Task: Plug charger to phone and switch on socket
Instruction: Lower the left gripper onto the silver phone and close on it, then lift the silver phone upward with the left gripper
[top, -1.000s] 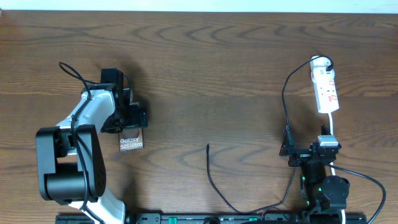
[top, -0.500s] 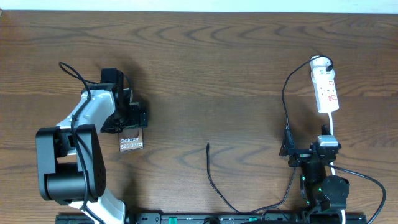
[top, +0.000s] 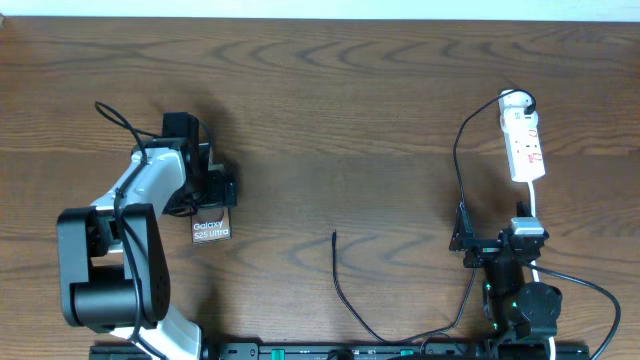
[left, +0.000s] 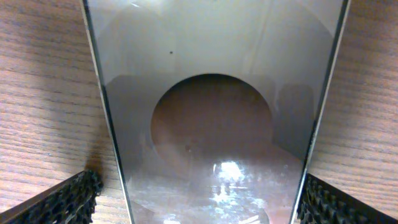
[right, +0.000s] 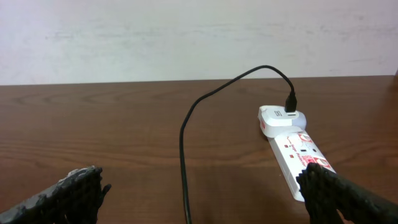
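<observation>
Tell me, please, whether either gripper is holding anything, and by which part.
Nothing is held. The left gripper brackets the phone with open jaws, not clamping it; the right gripper is open and empty.

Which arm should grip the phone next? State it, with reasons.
Left. The left pincer is open and straddles the phone, so it probably only needs to close. The right pincer, also open, is far off on the other side, facing the power strip.
</observation>
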